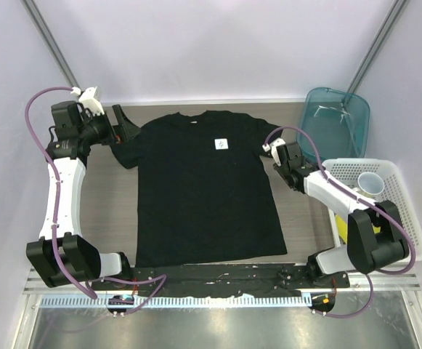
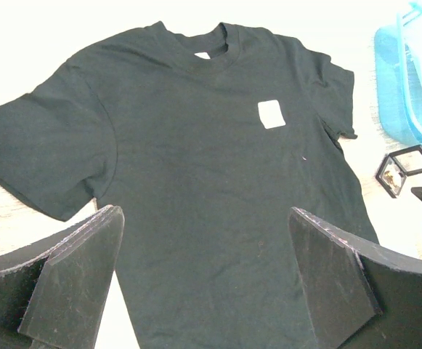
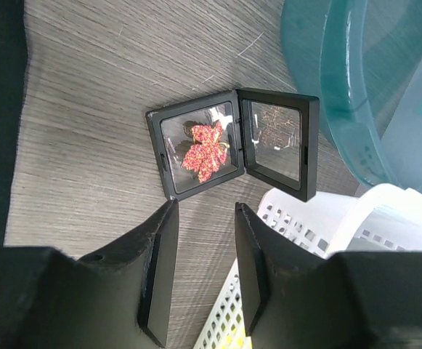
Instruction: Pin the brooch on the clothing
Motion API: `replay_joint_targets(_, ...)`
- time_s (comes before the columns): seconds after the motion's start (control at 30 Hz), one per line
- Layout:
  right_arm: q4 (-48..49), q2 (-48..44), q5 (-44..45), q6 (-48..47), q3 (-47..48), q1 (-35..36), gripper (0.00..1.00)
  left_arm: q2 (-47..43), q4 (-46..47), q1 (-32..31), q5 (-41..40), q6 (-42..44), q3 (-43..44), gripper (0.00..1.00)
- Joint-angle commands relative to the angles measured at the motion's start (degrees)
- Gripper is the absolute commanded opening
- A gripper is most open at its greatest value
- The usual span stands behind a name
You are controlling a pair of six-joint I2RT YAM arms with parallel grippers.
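The clothing, a black T-shirt (image 1: pixel 203 189), lies flat on the table with a white square label (image 1: pixel 221 144) on its chest. The red maple-leaf brooch (image 3: pixel 205 151) rests inside an opened black hinged box (image 3: pixel 311 145) on the wood to the right of the shirt. My right gripper (image 3: pixel 205 207) hovers just short of the box, open, jaws fairly narrow with nothing between them. Over the shirt's left sleeve, my left gripper (image 2: pixel 205 214) stands wide open above the fabric (image 2: pixel 196 167), holding nothing. From the left wrist the box (image 2: pixel 405 169) shows small at the far right.
A teal plastic bin (image 1: pixel 335 123) stands at the back right, close behind the box. A white perforated basket (image 1: pixel 396 218) holding a cup (image 1: pixel 371 185) sits right of the right arm, its rim (image 3: pixel 319 218) almost touching the box.
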Motion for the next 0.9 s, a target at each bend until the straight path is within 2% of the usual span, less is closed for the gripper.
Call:
replay_joint_targets(0.0,4.4,1.9,3.7,1.3,-0.2,0.8,0.41,-2.2,2.7,-0.2,0.6,-0.7,0.3,1.00)
replay_joint_targets(0.87,10.4,9.7,7.9,2.0,-2.4,1.0,0.36,-1.3,3.3,-0.2,0.7,-0.8,0.5,0.99)
